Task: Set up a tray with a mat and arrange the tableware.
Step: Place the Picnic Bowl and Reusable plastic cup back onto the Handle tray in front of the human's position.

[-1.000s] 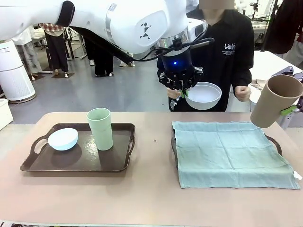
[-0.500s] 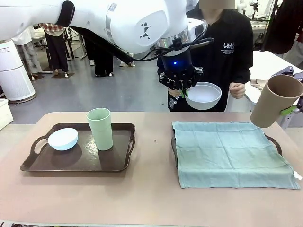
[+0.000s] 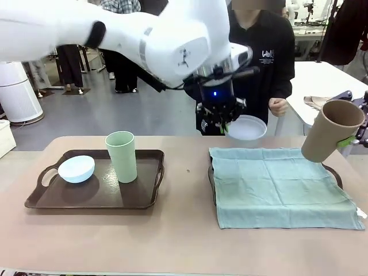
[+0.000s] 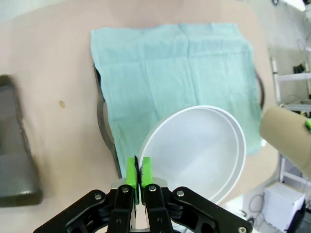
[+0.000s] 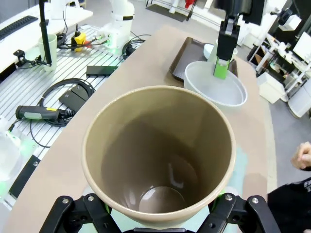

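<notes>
Front view: my left end effector (image 3: pixel 221 118) pinches the white-grey bowl (image 3: pixel 247 127) by its rim, in the air above the far side of the mat (image 3: pixel 276 184). My right end effector (image 3: pixel 349 140) clamps the tan-brown cup (image 3: pixel 332 129), tilted, near the mat's right edge. Both seem light, stiff and slick, so a rim pinch may slip.

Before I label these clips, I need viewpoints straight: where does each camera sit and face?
Front: fixed on the robot's side, facing across the table at the person; the left arm shows.
Left wrist: looks down past the left gripper, pinching the white bowl by its rim, onto the mat.
Right wrist: looks into the brown cup in the right gripper.
Both wrist views share the white bowl.
</notes>
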Controlling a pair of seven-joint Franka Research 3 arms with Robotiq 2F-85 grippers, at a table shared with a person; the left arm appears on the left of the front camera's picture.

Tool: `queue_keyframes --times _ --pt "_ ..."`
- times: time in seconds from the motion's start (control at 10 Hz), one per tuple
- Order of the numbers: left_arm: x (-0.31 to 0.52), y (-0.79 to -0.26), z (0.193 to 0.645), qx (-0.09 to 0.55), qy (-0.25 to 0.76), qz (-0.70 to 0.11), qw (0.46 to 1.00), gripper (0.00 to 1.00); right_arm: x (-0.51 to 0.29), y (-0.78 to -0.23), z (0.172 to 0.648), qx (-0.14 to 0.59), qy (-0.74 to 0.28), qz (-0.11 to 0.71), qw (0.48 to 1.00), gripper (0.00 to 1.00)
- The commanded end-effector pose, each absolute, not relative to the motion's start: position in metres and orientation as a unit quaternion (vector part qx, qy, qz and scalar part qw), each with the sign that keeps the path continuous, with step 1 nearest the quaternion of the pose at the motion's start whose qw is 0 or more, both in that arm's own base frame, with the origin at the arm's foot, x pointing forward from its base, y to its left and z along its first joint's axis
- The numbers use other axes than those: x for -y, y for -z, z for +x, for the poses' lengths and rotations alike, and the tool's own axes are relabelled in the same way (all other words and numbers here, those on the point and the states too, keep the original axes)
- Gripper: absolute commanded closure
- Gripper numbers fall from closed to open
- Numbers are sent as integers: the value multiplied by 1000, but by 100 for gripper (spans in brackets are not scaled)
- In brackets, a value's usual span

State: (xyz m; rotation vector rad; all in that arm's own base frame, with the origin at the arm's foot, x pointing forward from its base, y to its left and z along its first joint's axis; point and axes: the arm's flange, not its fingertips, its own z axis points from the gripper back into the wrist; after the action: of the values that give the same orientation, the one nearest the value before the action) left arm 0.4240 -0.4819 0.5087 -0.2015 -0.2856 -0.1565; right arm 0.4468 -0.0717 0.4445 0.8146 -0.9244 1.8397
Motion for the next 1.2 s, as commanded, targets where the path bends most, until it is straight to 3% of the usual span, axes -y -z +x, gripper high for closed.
queue_keyframes --times 0.0,0.2,0.5,1.1 --pt "505 -476 431 156 91 -76 981 96 81 -406 473 387 -726 358 443 13" --pt "513 -459 432 137 92 -91 982 96 81 -373 481 382 -721 354 457 13" --pt "499 -458 431 135 103 -79 982 96 79 -390 464 371 -726 360 454 13" --pt "519 -422 435 138 124 -66 980 96 59 -362 486 353 -732 361 458 13"
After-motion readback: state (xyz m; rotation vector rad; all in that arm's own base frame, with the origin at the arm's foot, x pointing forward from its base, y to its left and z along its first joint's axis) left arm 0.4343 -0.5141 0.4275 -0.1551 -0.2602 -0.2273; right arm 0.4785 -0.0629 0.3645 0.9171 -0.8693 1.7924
